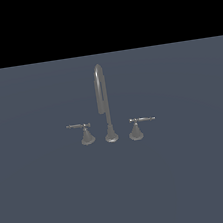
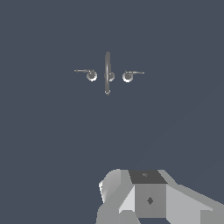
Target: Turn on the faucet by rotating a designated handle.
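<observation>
- flat dark blue-grey floor (image 1: 56, 202) carries everything
- faucet (image 1: 104, 104) stands upright on it, gooseneck spout on flared base
- handle (image 1: 136, 128) at exterior view's right of spout, twin handle (image 1: 86, 133) at left, both apart from spout base

The faucet (image 1: 102, 102) reads as dull grey metal with a soft sheen along its spout. The handle (image 1: 137, 127), at its 3 o'clock, shows the same brushed-looking metal. The floor (image 1: 195, 182) is matt, smooth slate-blue.
</observation>
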### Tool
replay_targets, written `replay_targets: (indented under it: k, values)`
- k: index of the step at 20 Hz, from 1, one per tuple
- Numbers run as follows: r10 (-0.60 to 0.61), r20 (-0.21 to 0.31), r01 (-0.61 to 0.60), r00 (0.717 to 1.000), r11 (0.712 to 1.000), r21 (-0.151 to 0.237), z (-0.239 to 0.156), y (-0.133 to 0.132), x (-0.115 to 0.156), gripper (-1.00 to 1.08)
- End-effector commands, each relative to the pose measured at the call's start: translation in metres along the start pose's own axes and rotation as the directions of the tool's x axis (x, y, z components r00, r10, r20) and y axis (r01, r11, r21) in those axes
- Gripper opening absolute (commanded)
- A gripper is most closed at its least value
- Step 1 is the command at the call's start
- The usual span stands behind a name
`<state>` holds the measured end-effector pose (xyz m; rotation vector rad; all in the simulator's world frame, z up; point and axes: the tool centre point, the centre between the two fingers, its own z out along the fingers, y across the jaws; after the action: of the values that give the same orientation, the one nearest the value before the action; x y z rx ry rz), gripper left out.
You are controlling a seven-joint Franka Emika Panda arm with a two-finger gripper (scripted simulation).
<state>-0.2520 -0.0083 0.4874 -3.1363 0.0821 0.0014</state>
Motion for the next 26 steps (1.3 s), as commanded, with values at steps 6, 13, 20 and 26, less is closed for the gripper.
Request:
replay_targets:
  k: [6,13,20,26]
  values:
    - [-0.025,0.013,0.025,1.0,1.0,0.004,0.003,-0.003,0.001,-1.0]
    - [-0.063,0.027,0.063,0.998,0.998,0.014,0.006,-0.007,0.0,-1.0]
    - [-0.021,0.027,0.021,0.999,1.0,-0.003,0.01,-0.004,0.008,-1.0]
    - [0.07,0.026,-0.069,0.997,0.997,-0.04,0.02,0.002,0.027,-1.0]
